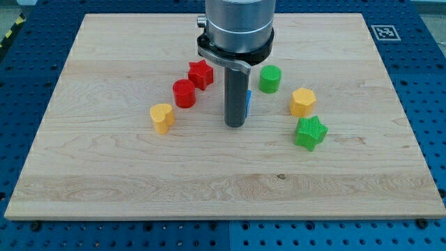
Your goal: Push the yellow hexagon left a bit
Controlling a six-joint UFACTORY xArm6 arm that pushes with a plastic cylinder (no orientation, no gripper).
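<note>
Nearest, the green star (310,132); beyond it the yellow hexagon (302,102), at about 2 o'clock from my tip (235,125) and well apart, so the leftward push looks not yet begun. I carry no claw: the rod grasps nothing, with a blue block (248,102) just behind it.

On the pale wooden counter (104,174) seven small plastic blocks show. Two are red: one red star-shaped block (201,73) and one red round cylinder block (184,93). Two are green: one green round cylinder block (270,79) and one green star-shaped block (310,132). Two are yellow: one yellow hexagon block (302,102) and one yellow heart-shaped block (162,117). One is a blue block (248,102), mostly hidden behind the rod, its shape unclear.
</note>
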